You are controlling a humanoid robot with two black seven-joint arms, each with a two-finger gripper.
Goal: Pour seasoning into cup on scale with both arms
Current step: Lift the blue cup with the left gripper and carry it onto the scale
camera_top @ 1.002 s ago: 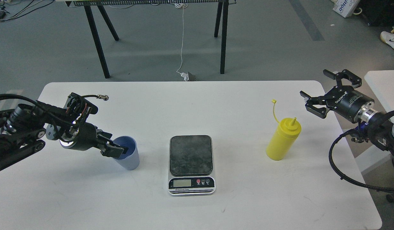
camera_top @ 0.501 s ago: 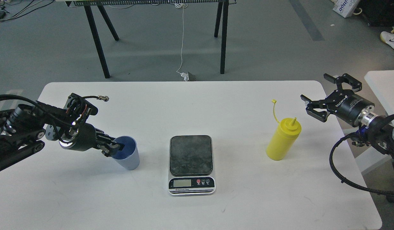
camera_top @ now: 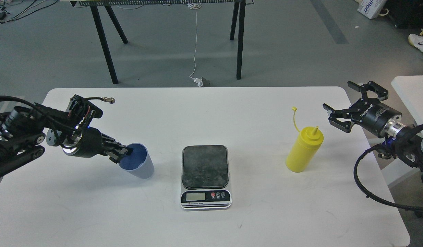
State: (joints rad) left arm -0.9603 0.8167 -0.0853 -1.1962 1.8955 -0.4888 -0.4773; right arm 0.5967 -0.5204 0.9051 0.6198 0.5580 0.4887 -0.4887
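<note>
The pale blue cup (camera_top: pixel 140 165) is at the left of the white table, tilted with its mouth toward my left arm. My left gripper (camera_top: pixel 124 152) is shut on the cup's near rim and holds it slightly tipped. The scale (camera_top: pixel 205 175) lies flat at the table's middle, its dark platform bare. The yellow seasoning bottle (camera_top: pixel 303 149) stands upright to the right of the scale, its cap hanging on the tether. My right gripper (camera_top: pixel 345 104) is open and empty, up and to the right of the bottle, apart from it.
The white table (camera_top: pixel 211 113) ends close to the right gripper on the right side. A second white surface (camera_top: pixel 412 89) stands beyond that edge. Black trestle legs (camera_top: pixel 107 44) and a white cable (camera_top: pixel 196 41) are on the floor behind the table.
My left gripper closed on the cup's rim and tipped it. The right gripper sank a little lower.
</note>
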